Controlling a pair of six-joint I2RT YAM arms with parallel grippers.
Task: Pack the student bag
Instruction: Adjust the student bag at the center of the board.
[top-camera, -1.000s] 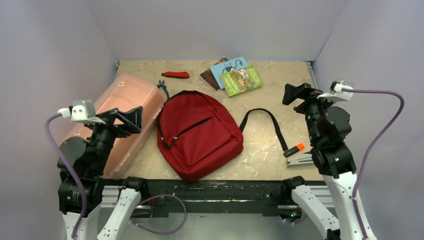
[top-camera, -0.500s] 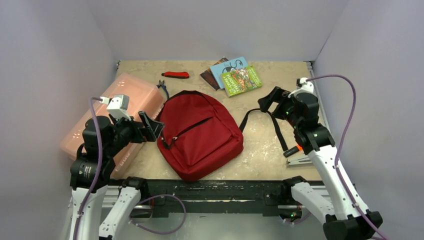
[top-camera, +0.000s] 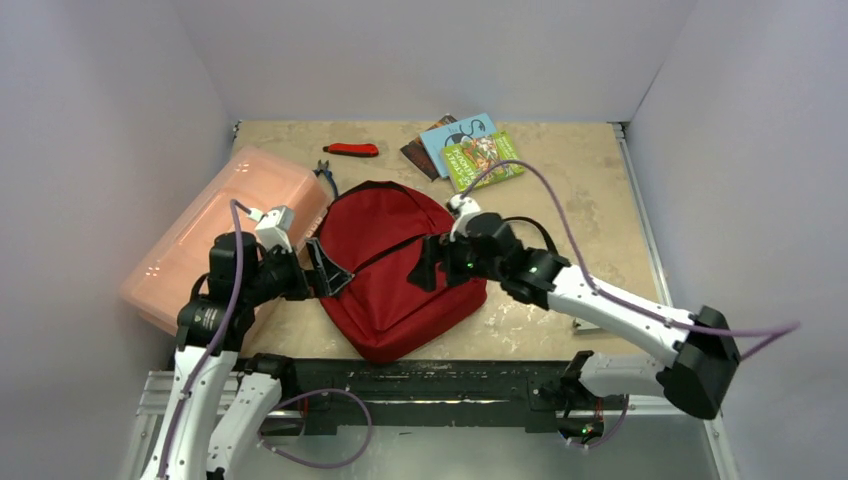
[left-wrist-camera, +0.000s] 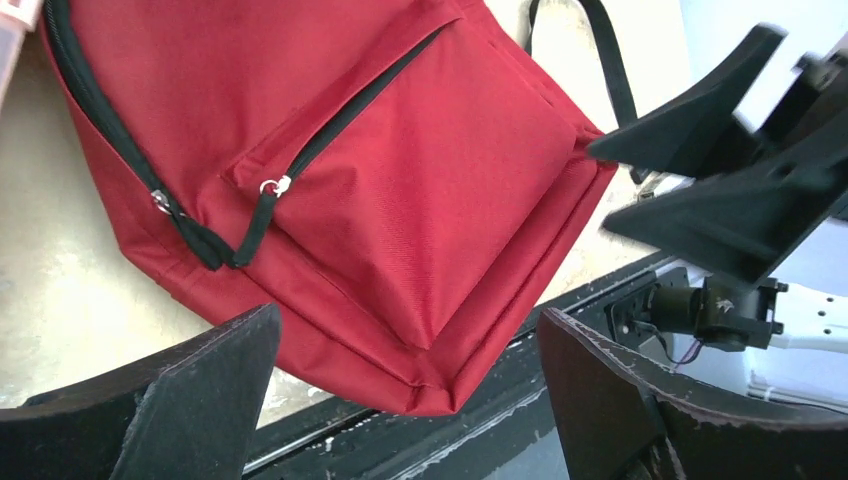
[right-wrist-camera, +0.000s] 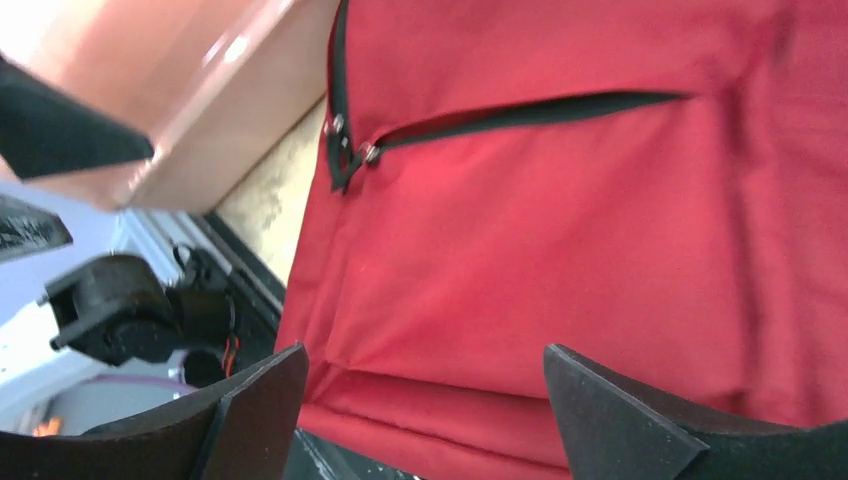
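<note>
**Top and wrist views, read left to right.** A pink translucent box (top-camera: 215, 235) lies outboard of the left gripper (top-camera: 327, 268). That gripper's jaws stand released and wide with nothing between them, poised at the left edge of the student bag (top-camera: 390, 310). The red bag lies flat on the table (top-camera: 590, 180), front pocket up, between the two grippers. In the left wrist view its pocket fills the space ahead of the fingertips. The pocket zipper pull (left-wrist-camera: 272, 186) and the main zipper pull (left-wrist-camera: 160, 200) sit ahead of the jaws, nearer the left finger. The right gripper (top-camera: 432, 265) hangs over the front pocket with its jaws likewise spread and gripping nothing. Whether its fingertips touch the fabric cannot be told. The black strap (left-wrist-camera: 615, 70) trails from the bag behind the right gripper. A red-handled tool (top-camera: 352, 150) and a stack of books (top-camera: 470, 148) lie well beyond both sets of jaws.
</note>
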